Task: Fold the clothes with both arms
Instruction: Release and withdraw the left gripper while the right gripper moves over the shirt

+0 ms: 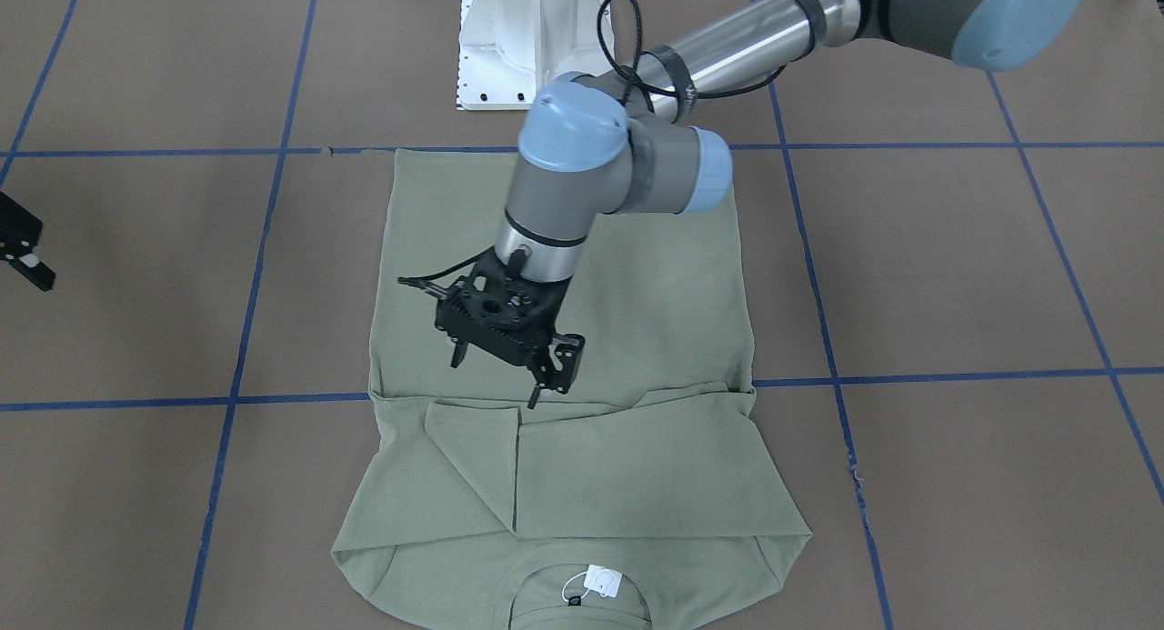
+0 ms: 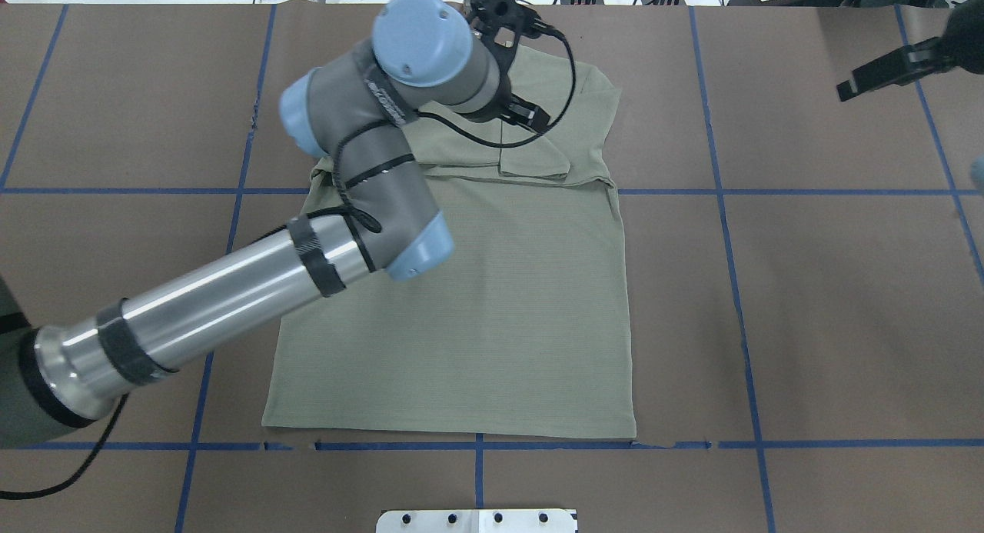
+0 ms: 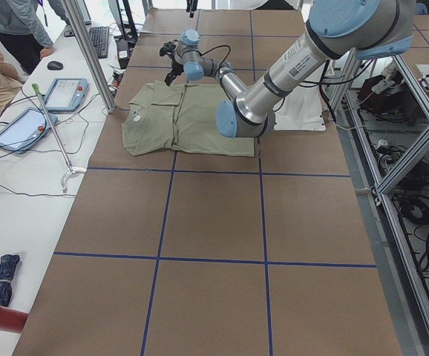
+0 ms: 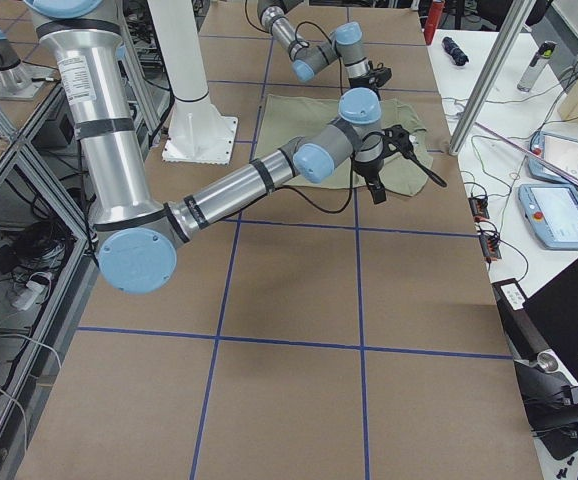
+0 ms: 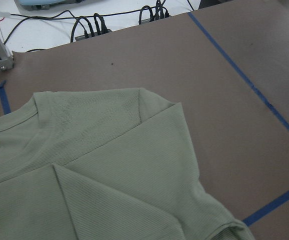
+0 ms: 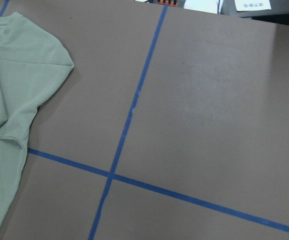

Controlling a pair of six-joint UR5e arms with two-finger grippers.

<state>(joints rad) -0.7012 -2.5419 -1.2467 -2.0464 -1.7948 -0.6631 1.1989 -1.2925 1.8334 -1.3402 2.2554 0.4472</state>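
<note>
Left claw [image 1: 498, 375] over folded shirt [image 1: 637, 339]

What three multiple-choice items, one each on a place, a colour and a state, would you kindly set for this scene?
1. The left hand is
A. beside the shirt
B. above the shirt
C. tucked under the shirt
2. The tape lines on the table are
A. red
B. yellow
C. blue
3. The shirt's sleeves are
A. folded in over the body
B. spread out sideways
C. hanging off the table
Answers: 1 B, it hangs over the green cloth, by the sleeves; 2 C, the grid is blue; 3 A, both sleeves lie across the body.
</note>
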